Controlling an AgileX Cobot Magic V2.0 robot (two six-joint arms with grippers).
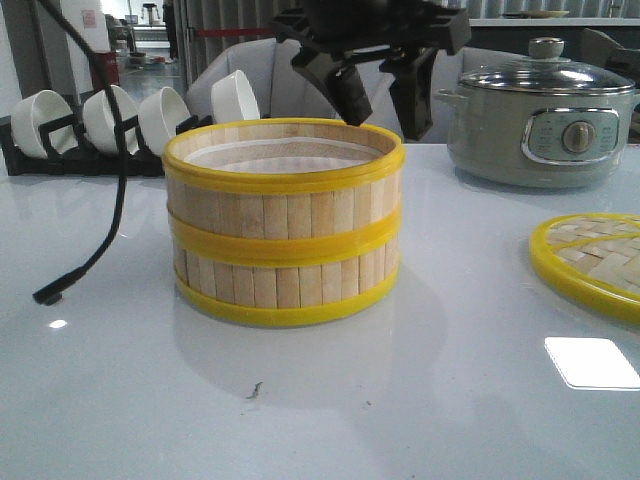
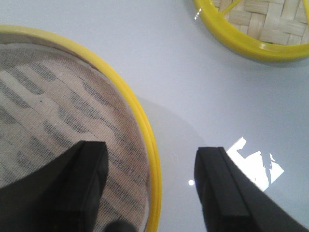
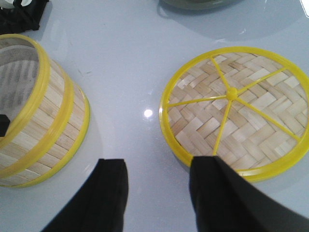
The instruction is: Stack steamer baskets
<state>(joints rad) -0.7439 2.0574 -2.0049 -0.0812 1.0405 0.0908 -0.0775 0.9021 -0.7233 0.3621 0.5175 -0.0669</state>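
Note:
Two steamer baskets stand stacked in the middle of the table, the upper basket (image 1: 285, 205) squarely on the lower basket (image 1: 285, 280). The stack also shows in the right wrist view (image 3: 43, 121). My left gripper (image 1: 382, 105) is open above the stack's far right rim. In the left wrist view it (image 2: 152, 150) straddles the yellow rim (image 2: 145, 125), one finger over the white liner (image 2: 48, 106), the other over the table. My right gripper (image 3: 157, 169) is open and empty above the table, between the stack and the lid; the front view does not show it.
A flat woven lid (image 1: 595, 260) with a yellow rim lies on the table at the right, also in the wrist views (image 3: 236, 106) (image 2: 256, 24). A grey pot (image 1: 545, 120) stands at the back right. A rack of white bowls (image 1: 100, 120) and a black cable (image 1: 110, 210) are at the left.

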